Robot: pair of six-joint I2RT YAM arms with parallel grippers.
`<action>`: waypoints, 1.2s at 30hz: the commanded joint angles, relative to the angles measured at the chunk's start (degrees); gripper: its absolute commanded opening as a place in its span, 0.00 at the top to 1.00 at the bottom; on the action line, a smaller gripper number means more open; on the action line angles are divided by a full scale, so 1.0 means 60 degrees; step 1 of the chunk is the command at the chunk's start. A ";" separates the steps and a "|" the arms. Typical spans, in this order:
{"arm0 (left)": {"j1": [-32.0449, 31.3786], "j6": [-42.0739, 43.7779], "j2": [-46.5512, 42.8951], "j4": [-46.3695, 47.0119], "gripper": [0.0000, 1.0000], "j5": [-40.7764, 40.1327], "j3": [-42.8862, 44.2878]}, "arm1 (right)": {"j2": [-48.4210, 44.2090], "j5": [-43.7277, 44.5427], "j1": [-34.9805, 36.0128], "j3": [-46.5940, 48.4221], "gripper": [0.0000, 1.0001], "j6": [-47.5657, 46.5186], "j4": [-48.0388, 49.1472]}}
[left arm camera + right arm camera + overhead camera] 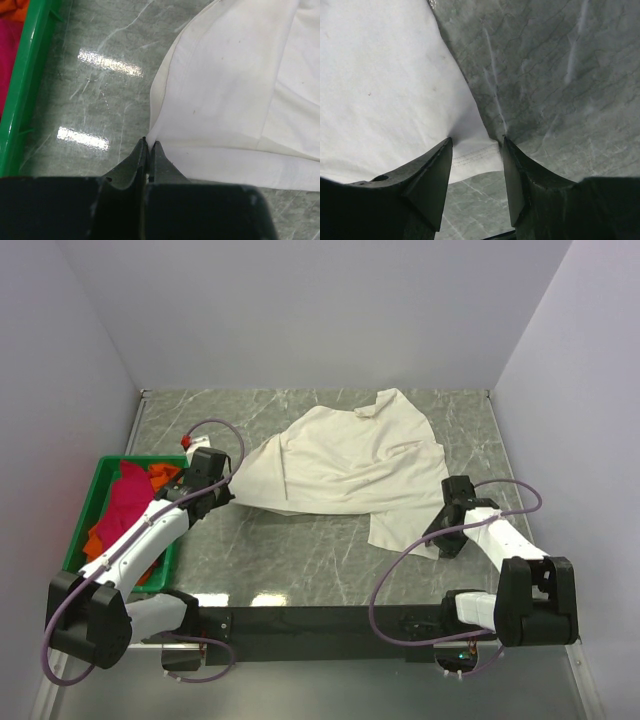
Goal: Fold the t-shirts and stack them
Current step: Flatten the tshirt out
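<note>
While rumpled on table [300, 550] beside green crate [22, 90], cream t-shirt [345, 465] pinched crate-side between pressed-together left jaws; far hem straddled by spread right jaws. Risks one-sided drag, bunching, if right closes off hem.

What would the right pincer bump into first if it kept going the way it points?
Most likely the cream t-shirt: its edge lies right between the fingers of the open right pincer, with the table underneath.

There are three shirts: one cream t-shirt [350, 465], one crimson-pink t-shirt [125, 502] and one orange t-shirt [163, 475]. There is one green crate [83, 520].
</note>
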 commanded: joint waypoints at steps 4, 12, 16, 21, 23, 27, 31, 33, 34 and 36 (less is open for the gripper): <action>0.0058 0.0052 -0.0156 0.0109 0.99 -0.0051 -0.0005 | 0.0119 -0.0313 -0.0045 -0.0072 0.50 -0.0121 0.0305; 0.0058 0.0037 -0.0126 0.0094 0.99 -0.0124 -0.0020 | -0.0454 0.1328 -0.0718 0.1962 0.50 -0.1175 0.0216; 0.0058 0.0023 -0.0082 0.0079 0.99 -0.0154 -0.0020 | 0.0336 0.0817 -0.1070 0.2696 0.50 -0.1410 0.0758; 0.0058 0.0023 -0.0009 0.0050 0.99 -0.0212 -0.0005 | 0.1289 0.0069 -0.1436 0.3253 0.50 -0.1513 0.1505; 0.0073 0.0023 0.0035 0.0050 0.99 -0.0241 -0.0005 | 0.1656 -0.0252 -0.1524 0.3254 0.50 -0.1629 0.1768; 0.0058 0.0037 0.0093 0.0035 0.99 -0.0285 -0.0005 | 0.2183 -0.0312 -0.1773 0.3210 0.50 -0.1805 0.2193; 0.0058 0.0023 0.0152 0.0021 0.99 -0.0300 -0.0005 | 0.2666 -0.0678 -0.2168 0.3078 0.50 -0.1937 0.2619; 0.0058 0.0023 0.0167 0.0035 0.99 -0.0315 -0.0005 | 0.2842 -0.0780 -0.2228 0.3078 0.50 -0.1952 0.2779; 0.0058 0.0023 0.0167 0.0035 0.99 -0.0315 0.0009 | 0.2988 -0.0824 -0.2242 0.3064 0.50 -0.1967 0.2824; 0.0059 0.0022 0.0196 0.0035 0.99 -0.0329 -0.0005 | 0.3165 -0.0825 -0.2242 0.3093 0.50 -0.1996 0.2955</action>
